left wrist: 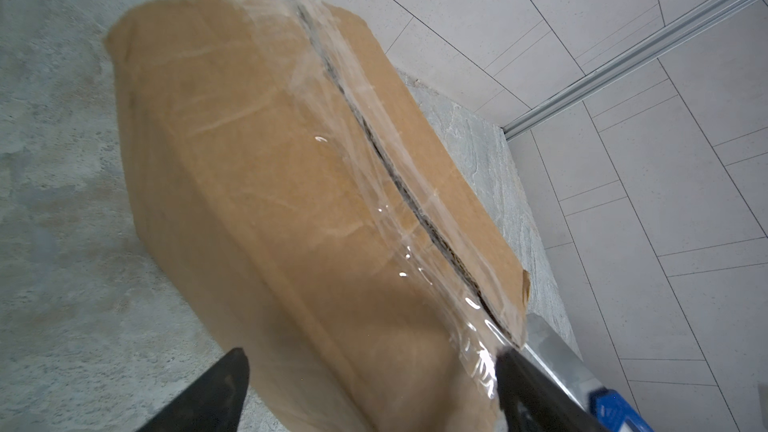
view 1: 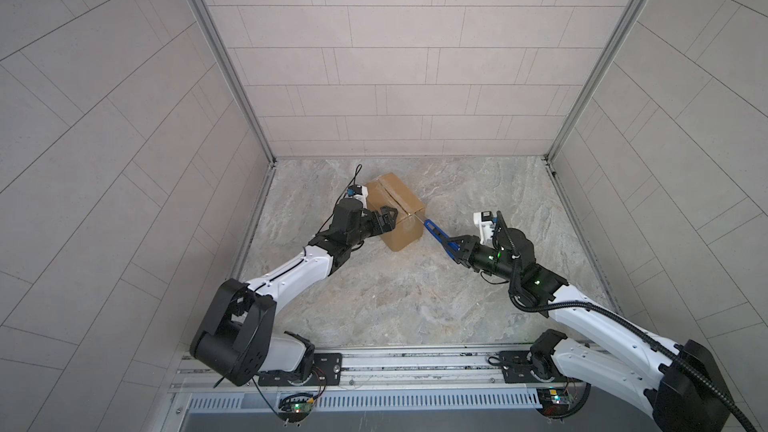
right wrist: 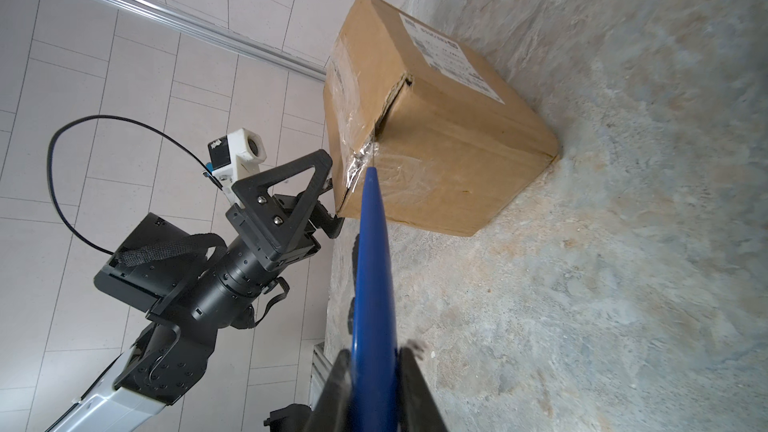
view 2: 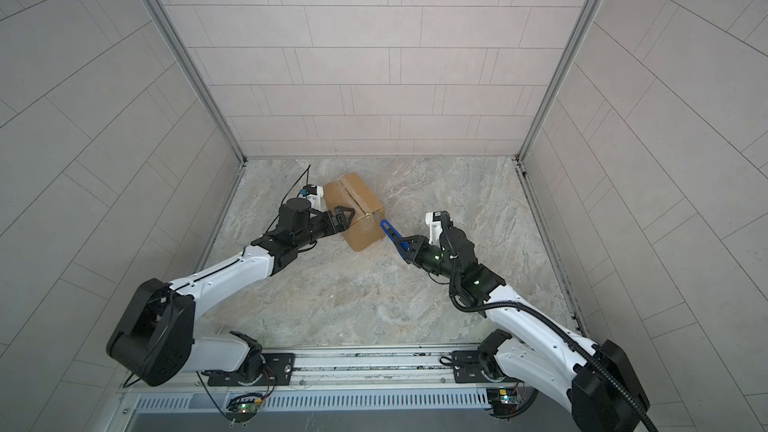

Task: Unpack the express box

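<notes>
Right wrist view: express box (right wrist: pixel 436 139) on tabletop (right wrist: pixel 623 243), likely light, stiff cardboard, tape (right wrist: pixel 343 81) slick, so hold bare sides. My left hand (right wrist: pixel 332 191) is spread astride its end; right hand (right wrist: pixel 376 392) pinches blue knife (right wrist: pixel 372 263), tip at the tape.

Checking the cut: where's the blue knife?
In a top view, the blue knife is right of centre, clamped in the right gripper, tip at the express box.
</notes>
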`<action>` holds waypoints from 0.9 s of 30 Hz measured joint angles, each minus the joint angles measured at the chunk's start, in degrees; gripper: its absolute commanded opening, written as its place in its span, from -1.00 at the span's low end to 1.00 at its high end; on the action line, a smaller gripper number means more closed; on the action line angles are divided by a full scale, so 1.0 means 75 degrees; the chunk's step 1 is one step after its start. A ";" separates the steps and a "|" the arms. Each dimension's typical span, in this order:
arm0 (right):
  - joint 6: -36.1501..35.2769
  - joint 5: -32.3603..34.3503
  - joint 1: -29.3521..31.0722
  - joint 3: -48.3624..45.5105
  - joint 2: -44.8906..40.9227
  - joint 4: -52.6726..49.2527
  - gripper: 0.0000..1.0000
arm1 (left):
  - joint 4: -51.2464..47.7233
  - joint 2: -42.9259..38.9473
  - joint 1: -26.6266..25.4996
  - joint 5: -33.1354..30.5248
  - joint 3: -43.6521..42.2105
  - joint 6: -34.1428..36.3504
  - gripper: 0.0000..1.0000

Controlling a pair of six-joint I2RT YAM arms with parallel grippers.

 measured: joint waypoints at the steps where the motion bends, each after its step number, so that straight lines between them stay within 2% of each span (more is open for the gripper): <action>1: 0.0023 -0.0009 0.0000 0.0000 0.0000 0.0012 -1.00 | 0.0000 0.0000 0.0000 0.0000 0.0000 0.0000 0.89; 15: 0.0629 -0.0038 0.0015 -0.0006 0.0143 0.0568 -1.00 | 0.0061 0.0003 0.0000 0.0000 -0.0015 -0.0003 0.89; 27: 0.0778 -0.0035 0.0020 -0.0058 0.0236 0.0548 -1.00 | 0.0119 0.0038 0.0000 0.0026 -0.0058 -0.0082 0.88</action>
